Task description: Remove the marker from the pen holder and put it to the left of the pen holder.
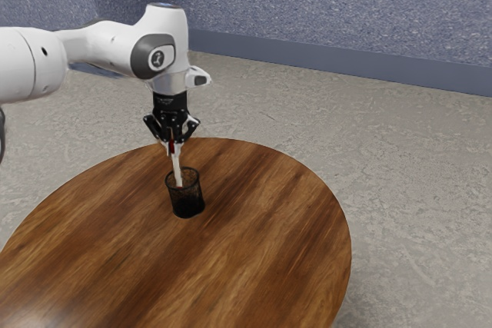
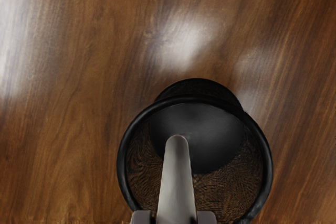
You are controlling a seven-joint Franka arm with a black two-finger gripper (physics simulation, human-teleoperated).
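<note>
Speckled blue-grey wall [image 1: 346,13] and mottled pale floor [image 1: 407,159] lie beyond a round wooden table [image 1: 269,213], on which the pen holder stands upright. The marker [image 1: 177,167], pale along its shaft with red near its upper end, stands steeply and slightly tilted over the pen holder [image 1: 187,204]. Its lower end shows within the ring of the pen holder's mouth, apart from the pen holder's base as far as I can judge; whether that tip is just under the rim or level with it, I cannot tell.

Above the pen holder, the gripper [image 1: 172,146] has its 2 fingers [image 2: 207,217] closed in on the marker from 2 sides, parted only by the marker's width. Above the pen holder, too, is the white arm [image 1: 108,45], which comes in from the exterior view's left.

Of the task, I judge the grasp done and the lift largely done: most of the marker is above the pen holder's rim. What remains is to raise the tip fully clear, carry the marker to the left of the pen holder, lower it to the table and release it. Leaving sideways too soon could catch the rim and tip the pen holder.
</note>
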